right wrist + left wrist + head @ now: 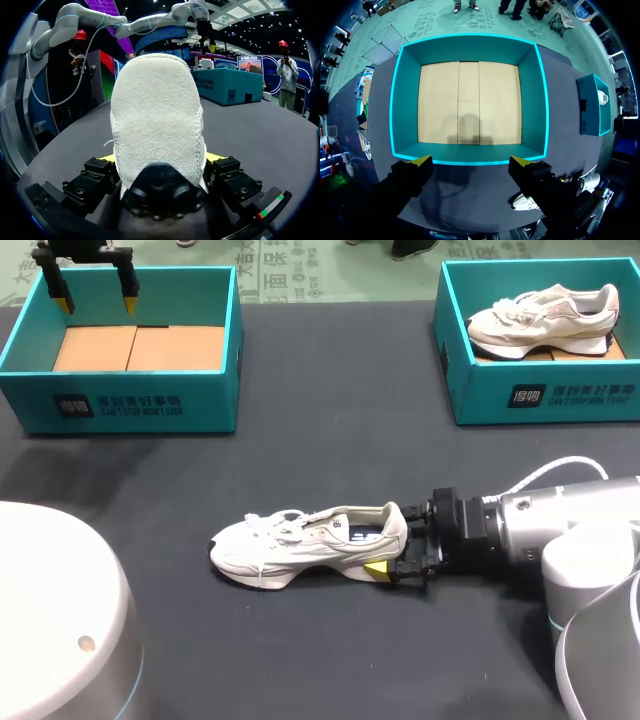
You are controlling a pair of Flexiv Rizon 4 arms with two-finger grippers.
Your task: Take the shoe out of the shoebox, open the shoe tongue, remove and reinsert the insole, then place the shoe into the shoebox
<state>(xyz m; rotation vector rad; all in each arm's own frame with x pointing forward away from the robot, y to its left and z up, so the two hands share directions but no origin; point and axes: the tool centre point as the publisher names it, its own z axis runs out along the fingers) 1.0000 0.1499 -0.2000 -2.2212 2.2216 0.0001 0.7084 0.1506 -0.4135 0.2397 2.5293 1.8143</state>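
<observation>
The right end effector (394,542) grips the white knit shoe (290,540) by its padded heel; the left end effector (97,302) gapes wide above the teal cardboard shoebox (215,400).

L pincer (95,300) hangs wide open — R pincer (395,540) low, horiz., clamped on shoe (290,540).

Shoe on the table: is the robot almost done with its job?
Not nearly. Done: the shoe is out of the box, lying on the table. In hand: the right gripper pinches its heel from both sides. Left to do: the tongue looks unopened, the insole seems inside, and the shoe must go back in. The left gripper hangs open over the empty shoebox.
</observation>
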